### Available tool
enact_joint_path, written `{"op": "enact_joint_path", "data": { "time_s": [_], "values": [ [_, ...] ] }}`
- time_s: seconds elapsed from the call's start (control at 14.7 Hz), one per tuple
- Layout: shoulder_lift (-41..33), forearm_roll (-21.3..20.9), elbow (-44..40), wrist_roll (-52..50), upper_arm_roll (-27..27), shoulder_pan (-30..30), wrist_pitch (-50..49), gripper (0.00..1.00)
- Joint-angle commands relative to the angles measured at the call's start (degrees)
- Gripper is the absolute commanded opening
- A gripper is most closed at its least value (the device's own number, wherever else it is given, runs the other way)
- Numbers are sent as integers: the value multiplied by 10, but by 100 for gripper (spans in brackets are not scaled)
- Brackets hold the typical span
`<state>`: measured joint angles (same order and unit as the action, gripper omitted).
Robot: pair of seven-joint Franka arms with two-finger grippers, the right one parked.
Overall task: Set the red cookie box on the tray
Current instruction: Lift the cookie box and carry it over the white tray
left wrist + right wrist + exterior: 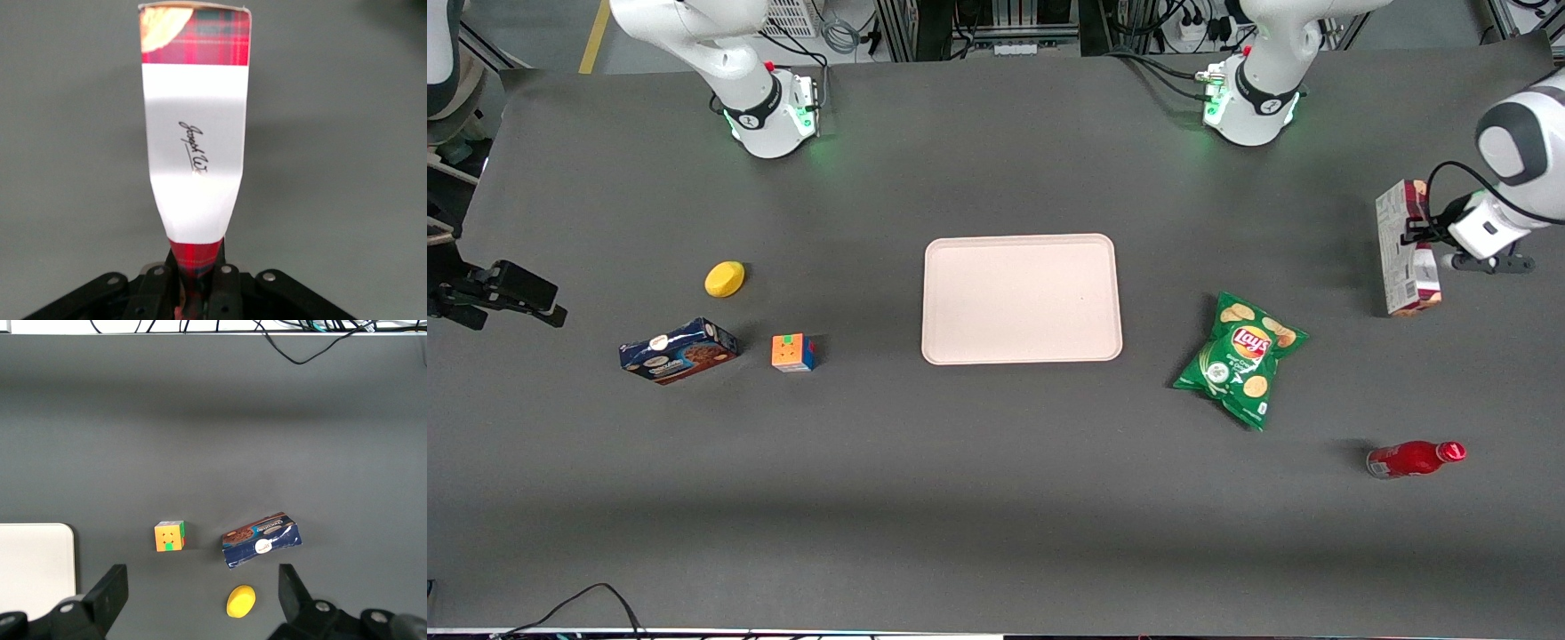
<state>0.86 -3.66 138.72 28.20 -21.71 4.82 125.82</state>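
The red cookie box is a long slim carton in dark red plaid with a pale grey-white side. It hangs above the mat at the working arm's end of the table, held by my gripper. In the left wrist view the box shows its white label patch, and my gripper is shut on its plaid middle, squeezing the cardboard in. The tray, flat and pale pinkish-beige, lies in the middle of the table with nothing on it, well toward the parked arm from the box.
A green Lay's chip bag lies between tray and box. A red bottle lies on its side nearer the front camera. Toward the parked arm's end lie a puzzle cube, a dark blue cookie box and a yellow lemon-like object.
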Motion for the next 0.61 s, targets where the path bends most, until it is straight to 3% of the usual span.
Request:
{"op": "enact_joint_path", "data": {
  "time_s": [0.0, 0.27, 0.54],
  "values": [
    [-9, 16, -117, -50, 44, -28, -144, 17],
    [-18, 61, -205, -177, 129, -43, -245, 18],
    [-22, 98, -244, -350, 238, -53, -271, 18]
  ]
}}
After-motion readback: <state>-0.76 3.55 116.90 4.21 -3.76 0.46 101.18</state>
